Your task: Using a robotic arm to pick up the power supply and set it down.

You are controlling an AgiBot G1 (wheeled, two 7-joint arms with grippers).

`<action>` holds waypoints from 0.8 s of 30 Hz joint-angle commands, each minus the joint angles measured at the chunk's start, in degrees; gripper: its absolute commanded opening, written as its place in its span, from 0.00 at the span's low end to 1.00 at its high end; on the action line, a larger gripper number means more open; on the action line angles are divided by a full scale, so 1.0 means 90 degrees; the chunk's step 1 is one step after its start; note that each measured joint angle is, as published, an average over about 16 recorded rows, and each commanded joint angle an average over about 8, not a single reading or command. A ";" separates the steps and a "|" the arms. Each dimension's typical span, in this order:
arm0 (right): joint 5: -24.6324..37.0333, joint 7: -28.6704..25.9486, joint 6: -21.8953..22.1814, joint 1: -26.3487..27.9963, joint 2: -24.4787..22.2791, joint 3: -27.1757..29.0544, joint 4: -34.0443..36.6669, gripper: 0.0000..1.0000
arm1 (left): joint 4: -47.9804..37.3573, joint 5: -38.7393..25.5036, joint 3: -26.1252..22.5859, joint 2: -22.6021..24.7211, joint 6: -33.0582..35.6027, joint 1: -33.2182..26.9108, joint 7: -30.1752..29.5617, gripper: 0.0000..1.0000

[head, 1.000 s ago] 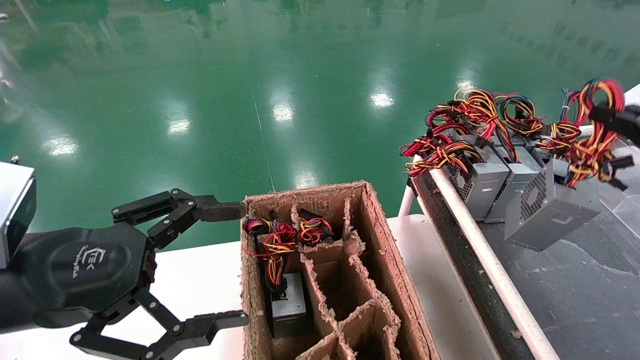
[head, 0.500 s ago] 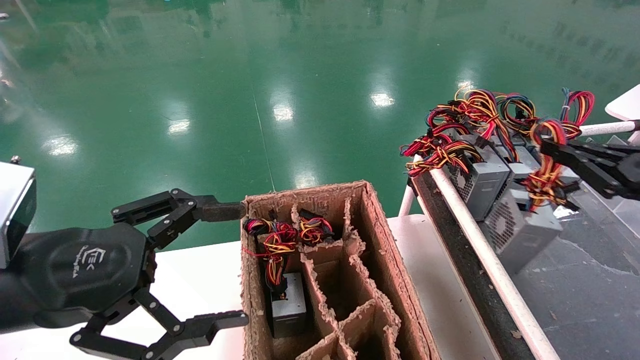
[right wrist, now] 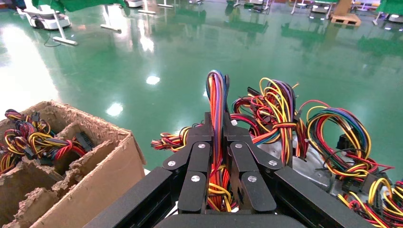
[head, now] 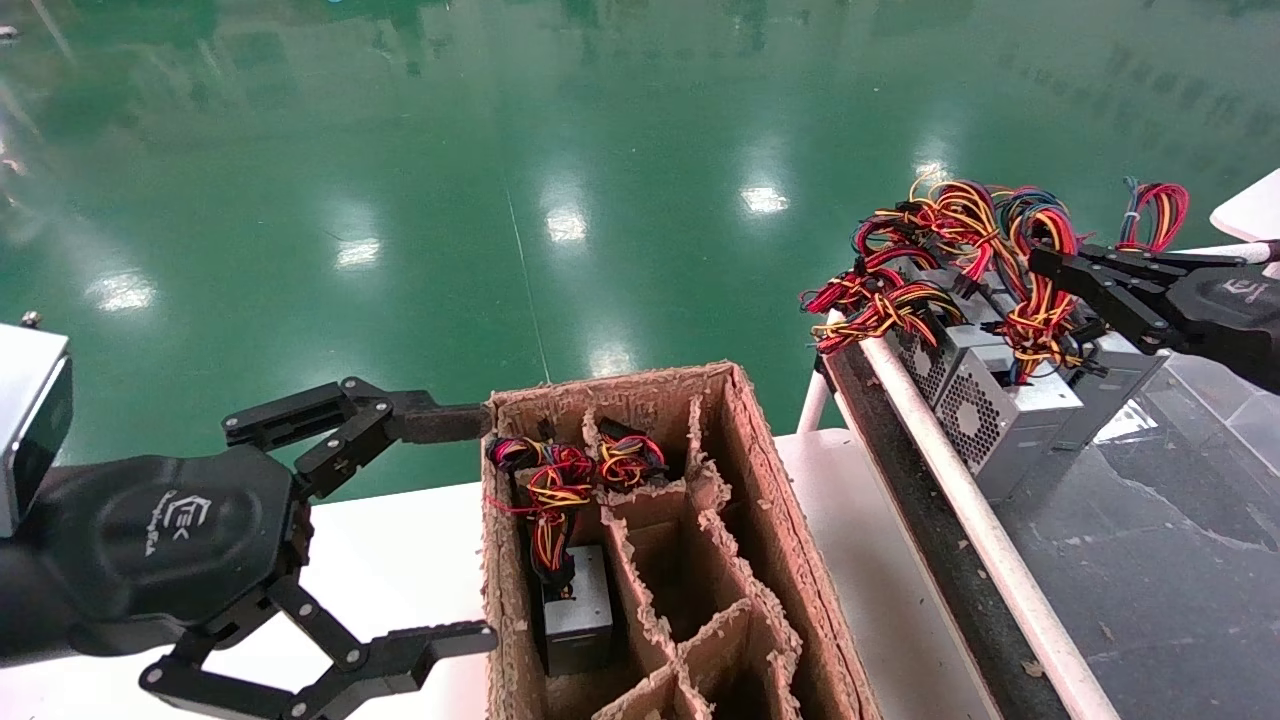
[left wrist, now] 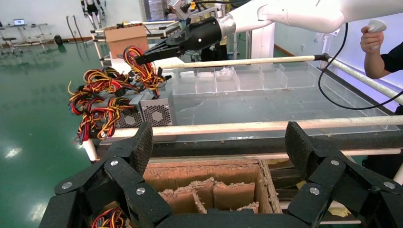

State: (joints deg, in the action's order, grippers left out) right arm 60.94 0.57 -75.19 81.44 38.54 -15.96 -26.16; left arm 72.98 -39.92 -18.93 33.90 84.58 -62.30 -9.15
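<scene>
At far left, the left gripper [head: 470, 530] hangs idle with its black fingers spread wide, their tips [head: 445, 422] at the near wall of a torn cardboard box [head: 800, 620] that stands on a white table [head: 400, 560]. The box is split by ragged dividers into compartments; one on its left side holds a grey boxed unit [head: 578, 610] with red, yellow and black wires [head: 548, 480] rising out of it. To the right, beyond a white rail [head: 960, 500], a dark conveyor surface [head: 1150, 560] carries a row of grey units [head: 925, 350] topped with tangled coloured cables. At the near end of that row sits the power supply [head: 1010, 420], its perforated vent face turned toward the rail, resting on the dark surface and pressed against its neighbours. Its wire bundle [head: 1040, 320] stands up from the top, and the right gripper [head: 1045, 262], reaching in from the far right on the robotic arm [left wrist: 294, 12], is clamped on those wires directly above the unit; the right wrist view shows red, orange and blue strands [right wrist: 216, 102] pinched tight between the closed fingers [right wrist: 199, 147].
</scene>
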 commanded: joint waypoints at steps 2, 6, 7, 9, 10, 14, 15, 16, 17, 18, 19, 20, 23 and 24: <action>0.0061 0.0087 -0.0049 0.0135 0.0064 -0.0040 0.0186 0.90 | 0.0000 0.0000 0.0000 0.0000 0.0000 0.0000 0.0000 1.00; 0.0120 0.0164 -0.0127 0.0257 0.0090 -0.0080 0.0351 1.00 | 0.0000 0.0001 -0.0001 0.0000 0.0000 0.0000 0.0001 1.00; 0.0134 0.0182 -0.0144 0.0283 0.0095 -0.0089 0.0386 1.00 | 0.0000 0.0001 -0.0001 0.0000 -0.0001 0.0000 0.0001 1.00; 0.0163 0.0217 -0.0176 0.0328 0.0103 -0.0108 0.0446 1.00 | 0.0000 0.0001 -0.0002 -0.0001 -0.0001 0.0000 0.0001 1.00; 0.0177 0.0233 -0.0192 0.0348 0.0107 -0.0117 0.0472 1.00 | 0.0000 0.0001 -0.0002 -0.0001 -0.0001 0.0000 0.0001 1.00; 0.0234 0.0291 -0.0243 0.0419 0.0115 -0.0155 0.0553 1.00 | 0.0000 0.0002 -0.0002 -0.0001 -0.0001 -0.0001 0.0001 1.00; 0.0248 0.0301 -0.0254 0.0435 0.0116 -0.0164 0.0567 1.00 | 0.0000 0.0002 -0.0002 -0.0001 -0.0001 -0.0001 0.0001 1.00; 0.0262 0.0310 -0.0264 0.0451 0.0117 -0.0173 0.0579 1.00 | 0.0000 0.0002 -0.0003 -0.0001 -0.0001 -0.0001 0.0001 1.00; 0.0276 0.0317 -0.0274 0.0468 0.0117 -0.0182 0.0589 1.00 | 0.0000 0.0002 -0.0003 -0.0001 -0.0001 -0.0001 0.0001 1.00; 0.0288 0.0322 -0.0283 0.0483 0.0118 -0.0190 0.0597 1.00 | 0.0000 0.0002 -0.0003 -0.0001 -0.0001 -0.0001 0.0001 1.00; 0.0296 0.0325 -0.0292 0.0499 0.0119 -0.0195 0.0604 1.00 | 0.0000 0.0002 -0.0003 -0.0001 -0.0001 -0.0001 0.0002 1.00; 0.0293 0.0331 -0.0301 0.0515 0.0119 -0.0193 0.0610 1.00 | 0.0000 0.0002 -0.0003 -0.0001 -0.0001 -0.0001 0.0002 1.00; 0.0243 0.0383 -0.0309 0.0547 0.0115 -0.0155 0.0614 1.00 | 0.0000 0.0002 -0.0004 -0.0001 -0.0001 -0.0001 0.0002 1.00; 0.0216 0.0409 -0.0308 0.0551 0.0114 -0.0135 0.0614 1.00 | 0.0000 0.0003 -0.0004 -0.0001 -0.0002 -0.0001 0.0002 1.00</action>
State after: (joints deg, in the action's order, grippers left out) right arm 62.53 4.50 -77.92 86.13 39.59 -16.95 -20.79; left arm 72.98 -39.90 -18.97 33.89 84.56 -62.30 -9.14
